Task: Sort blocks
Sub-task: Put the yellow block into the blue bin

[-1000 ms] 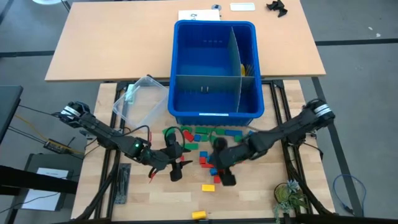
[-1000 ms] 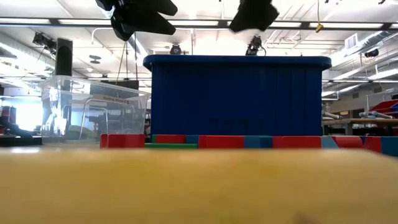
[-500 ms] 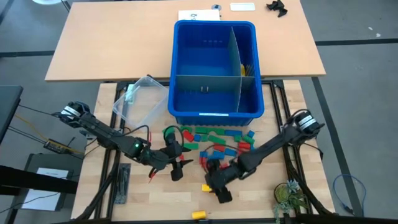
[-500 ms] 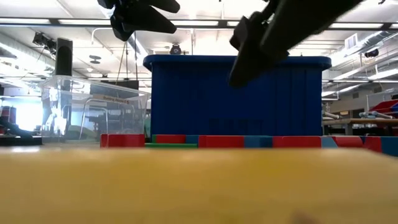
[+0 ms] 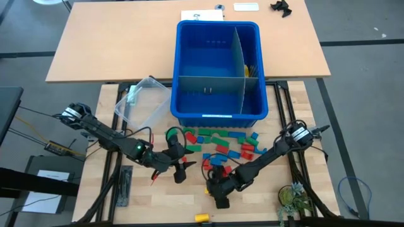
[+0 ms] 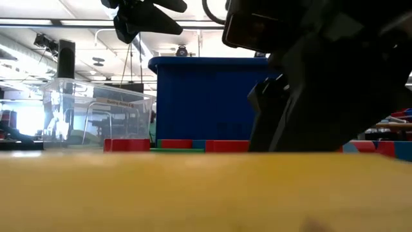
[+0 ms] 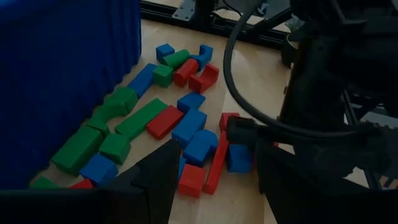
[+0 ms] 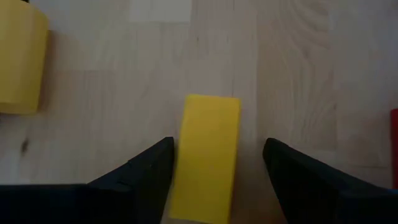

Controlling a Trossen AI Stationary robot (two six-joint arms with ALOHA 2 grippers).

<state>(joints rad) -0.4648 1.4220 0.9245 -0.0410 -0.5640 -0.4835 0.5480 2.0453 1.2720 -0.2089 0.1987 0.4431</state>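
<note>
The right gripper (image 8: 214, 177) is down low at the table with its jaws wide open; a yellow block (image 8: 205, 155) lies flat right between the two fingers (image 8: 140, 177), but they are not squeezing it yet; another yellow block (image 8: 22, 59) sits off to one side. The left gripper (image 7: 214, 180) hangs open and holds nothing; the pile of blocks (image 7: 180, 121) lies just ahead of its jaws. The job looks barely begun; most blocks are on the table beside the blue bin (image 5: 218, 69), whose sections look almost empty.
</note>
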